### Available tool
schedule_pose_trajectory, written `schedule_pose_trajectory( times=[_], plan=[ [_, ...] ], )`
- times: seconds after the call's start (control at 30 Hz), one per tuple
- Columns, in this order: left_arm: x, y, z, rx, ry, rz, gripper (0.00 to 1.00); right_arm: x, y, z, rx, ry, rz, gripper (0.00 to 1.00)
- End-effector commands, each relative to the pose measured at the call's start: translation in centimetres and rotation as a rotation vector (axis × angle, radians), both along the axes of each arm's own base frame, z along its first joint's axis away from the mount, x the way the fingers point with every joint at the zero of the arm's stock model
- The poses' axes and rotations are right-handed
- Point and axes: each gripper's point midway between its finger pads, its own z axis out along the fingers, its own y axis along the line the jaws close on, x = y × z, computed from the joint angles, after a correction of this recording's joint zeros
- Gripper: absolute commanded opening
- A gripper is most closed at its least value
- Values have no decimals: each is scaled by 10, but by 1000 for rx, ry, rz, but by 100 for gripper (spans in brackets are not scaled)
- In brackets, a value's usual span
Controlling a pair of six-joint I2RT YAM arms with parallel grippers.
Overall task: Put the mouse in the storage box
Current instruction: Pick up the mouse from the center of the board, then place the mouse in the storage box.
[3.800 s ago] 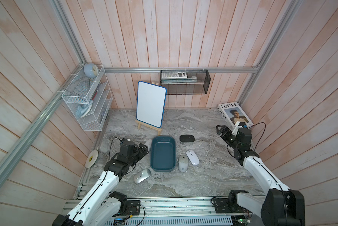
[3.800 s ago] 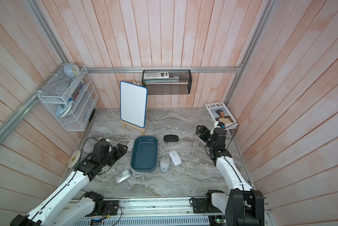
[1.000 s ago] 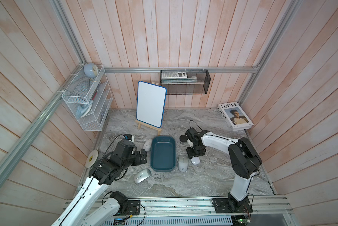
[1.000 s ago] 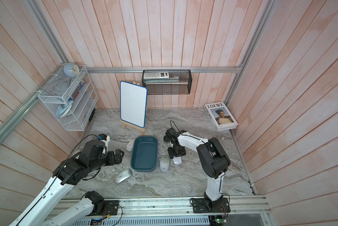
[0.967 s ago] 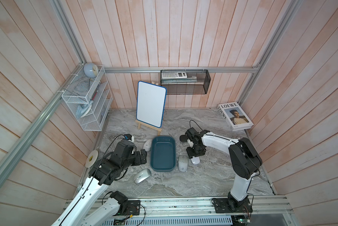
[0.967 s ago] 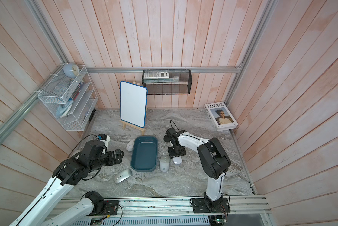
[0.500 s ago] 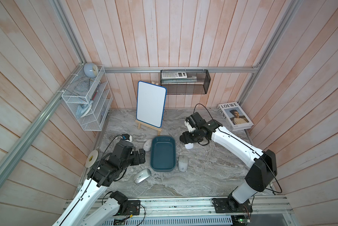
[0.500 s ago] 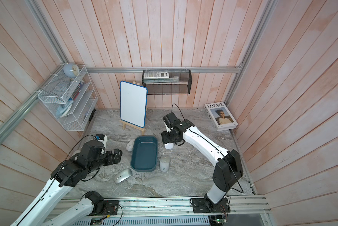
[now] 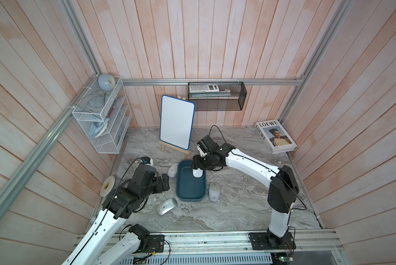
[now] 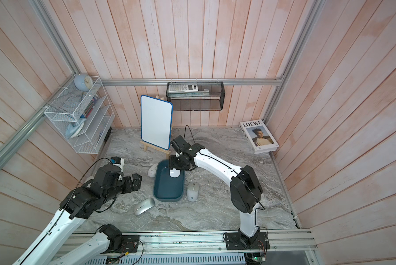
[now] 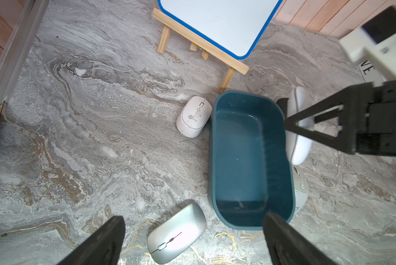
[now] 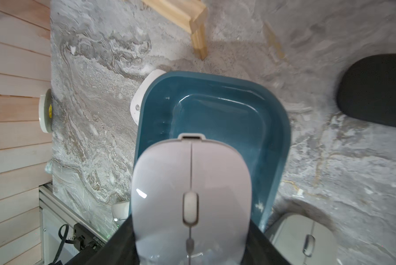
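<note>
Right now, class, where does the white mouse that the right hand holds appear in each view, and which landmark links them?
Top view: white mouse over the far end of the storage box.
Top view: white mouse likewise over the storage box's far end.
Left wrist: white mouse just past the storage box's long rim.
Right wrist: white mouse fills the foreground, storage box behind it.
Shared landmark: the storage box.

Right end effector [image 11: 285,113] grips mouse [image 11: 299,146] at storage box [image 11: 238,160] rim
</note>
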Motion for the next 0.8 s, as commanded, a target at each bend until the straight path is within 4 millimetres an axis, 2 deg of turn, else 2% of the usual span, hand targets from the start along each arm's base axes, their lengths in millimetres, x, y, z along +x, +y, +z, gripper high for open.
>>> schedule_pose_trajectory(
  times=[0.0, 0.3, 0.77],
  plan=[
    [2, 6, -1, 10, -10, 36, 100, 3, 25, 0, 37, 2, -7, 53],
    [2, 7, -2, 14, -9, 41, 100, 20, 49, -56, -28, 64, -41, 53],
    [2, 9, -1, 22, -12, 45, 100, 33, 63, -91, -58, 104, -96, 55]
  ],
)
